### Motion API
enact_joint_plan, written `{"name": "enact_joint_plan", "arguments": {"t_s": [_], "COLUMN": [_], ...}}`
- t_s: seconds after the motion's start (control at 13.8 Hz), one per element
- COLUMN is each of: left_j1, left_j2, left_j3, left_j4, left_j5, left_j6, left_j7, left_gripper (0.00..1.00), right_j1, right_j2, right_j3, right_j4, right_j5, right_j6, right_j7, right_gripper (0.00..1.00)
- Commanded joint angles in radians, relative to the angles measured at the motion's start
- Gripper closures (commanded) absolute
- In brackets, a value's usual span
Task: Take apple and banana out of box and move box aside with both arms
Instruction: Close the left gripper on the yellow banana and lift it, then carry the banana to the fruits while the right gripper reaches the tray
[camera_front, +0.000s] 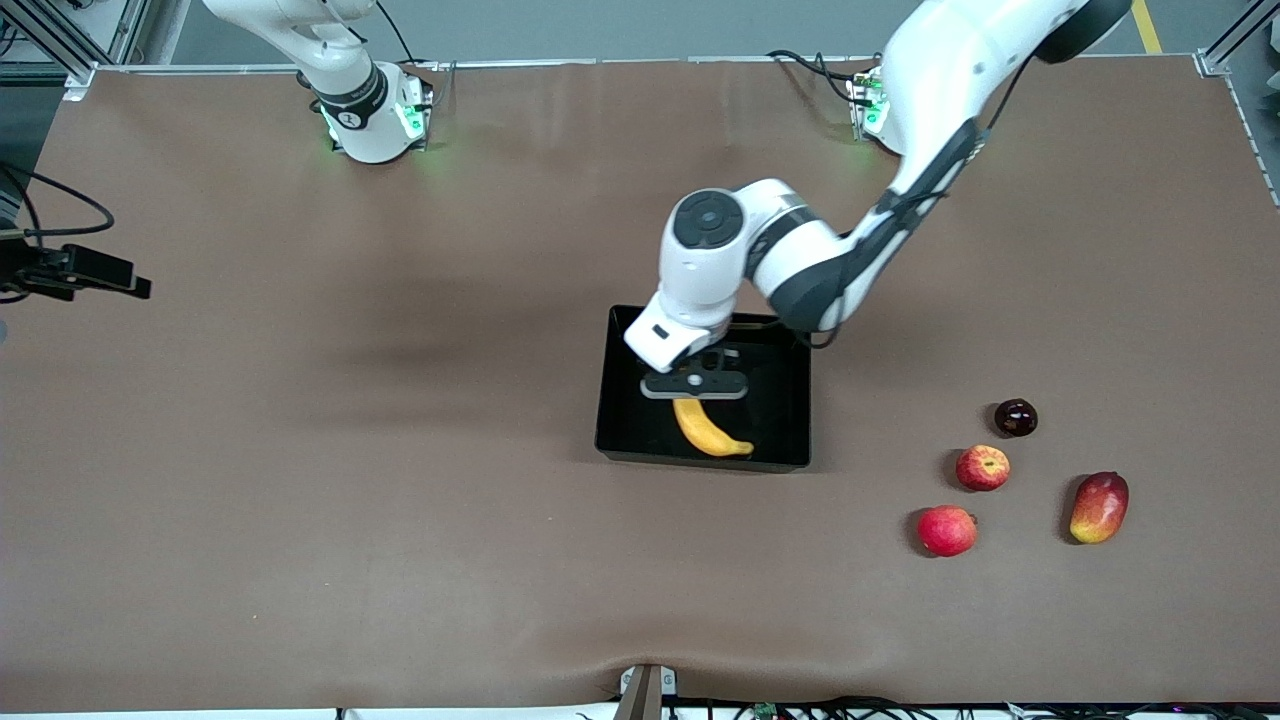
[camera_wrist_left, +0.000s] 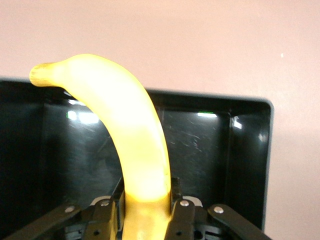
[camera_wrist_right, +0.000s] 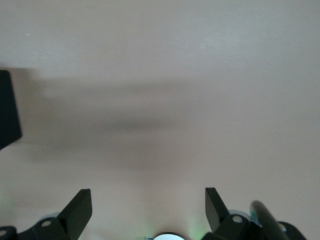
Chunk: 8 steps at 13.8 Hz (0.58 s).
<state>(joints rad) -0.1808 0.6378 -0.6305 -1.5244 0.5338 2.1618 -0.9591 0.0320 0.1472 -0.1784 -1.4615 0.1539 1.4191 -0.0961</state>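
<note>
The black box (camera_front: 778, 405) sits mid-table. My left gripper (camera_front: 693, 390) is over the box, shut on one end of the yellow banana (camera_front: 712, 432), which is held up above the box and points toward the front camera. In the left wrist view the banana (camera_wrist_left: 131, 140) runs out from between my fingers (camera_wrist_left: 184, 217) with the box wall (camera_wrist_left: 200, 145) past it. A red apple with yellowish patches (camera_front: 982, 467) lies on the table toward the left arm's end. My right gripper (camera_wrist_right: 147, 197) is open and empty above bare table; it shows at the left edge of the front view.
Near the apple lie a second red apple (camera_front: 946, 530), a red-yellow mango (camera_front: 1098, 507) and a dark round fruit (camera_front: 1015, 417). My right gripper juts in at the right arm's end of the table.
</note>
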Motion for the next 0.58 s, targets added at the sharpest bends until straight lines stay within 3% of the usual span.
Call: {"name": "enact_joint_plan", "arguments": {"t_s": [0.0,0.51], "left_j1": [0.101,0.38], "left_j2": [-0.064,-0.081], "left_j3": [-0.038,-0.037], "left_j4": [-0.022,-0.022], "left_j5": [-0.023,-0.064], "left_j6": [-0.063,-0.103], "left_j7": [0.089,0.538], "left_gripper": [1.0,1.0], "right_j1": [0.083,0.273], "right_j2": [0.023,0.109], "right_j3": [0.0,0.0], "right_j4": [0.007,0.003], "right_j5": [0.032,0.039], "right_j6": [0.004,0.113], "right_j7": [0.155,0.334], "right_gripper": [0.0,0.0]}}
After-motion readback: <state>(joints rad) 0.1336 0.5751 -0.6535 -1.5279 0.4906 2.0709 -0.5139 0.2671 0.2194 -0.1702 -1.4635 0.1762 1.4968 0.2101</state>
